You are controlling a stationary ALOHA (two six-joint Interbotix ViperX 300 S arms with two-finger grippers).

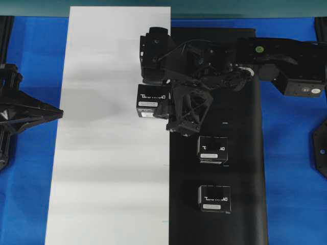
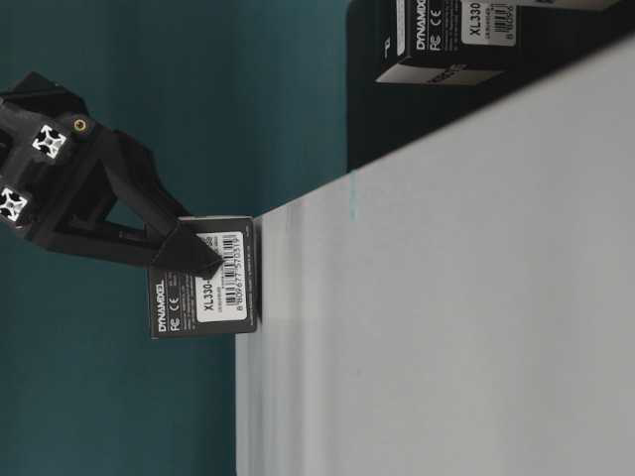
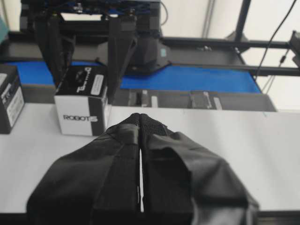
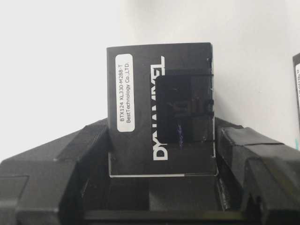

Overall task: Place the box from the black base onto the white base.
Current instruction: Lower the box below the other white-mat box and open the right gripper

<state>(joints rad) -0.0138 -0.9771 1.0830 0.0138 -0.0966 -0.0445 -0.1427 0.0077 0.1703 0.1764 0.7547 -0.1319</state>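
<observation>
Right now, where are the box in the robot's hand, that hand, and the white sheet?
box [image 4: 161, 110], right wrist view, its lettered top.
right hand [image 4: 161, 187], right wrist view, between its fingertips.
white base [image 1: 102, 178], overhead view, bare surface.

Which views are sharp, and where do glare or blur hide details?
Overhead view: the white base is overexposed, and the box lettering is soft. Table-level view: the picture lies turned sideways, yet the box label is sharp. Left wrist view: the left pincer is near and soft, and a bright white backdrop glares behind. Right wrist view: the box lettering is sharp, and the right pincer fingers are dark.
</observation>
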